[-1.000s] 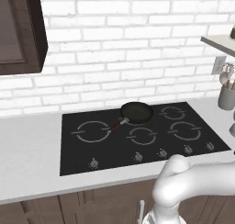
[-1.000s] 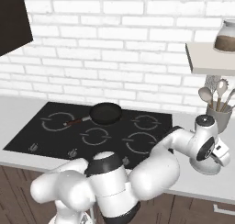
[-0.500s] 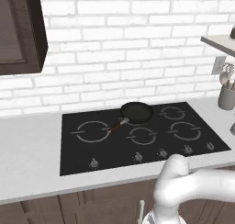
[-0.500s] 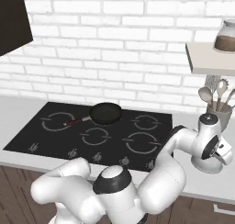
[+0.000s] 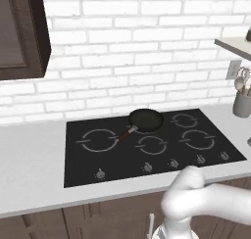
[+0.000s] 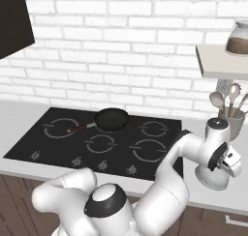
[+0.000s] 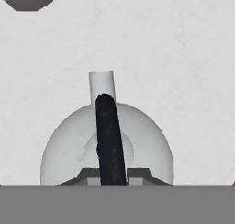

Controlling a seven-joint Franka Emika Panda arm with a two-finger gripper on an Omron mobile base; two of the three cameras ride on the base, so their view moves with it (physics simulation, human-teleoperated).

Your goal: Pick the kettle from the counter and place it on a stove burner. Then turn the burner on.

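The kettle is a pale round body seen from above, with its spout pointing up the hand view and a dark handle across its top. It stands on the light counter, right of the stove. My gripper sits over the kettle, one fingertip tight against each side of the handle. The widest burner ring lies bare at the stove's left end, far from the kettle.
A black frying pan with a reddish handle rests on the rear middle burner. A utensil holder stands behind the kettle, under a shelf with a jar. Knobs line the stove's front edge.
The hand has moved a little along with the kettle and the arm's elbow has shifted. The kettle has moved a little; the pan has not moved.
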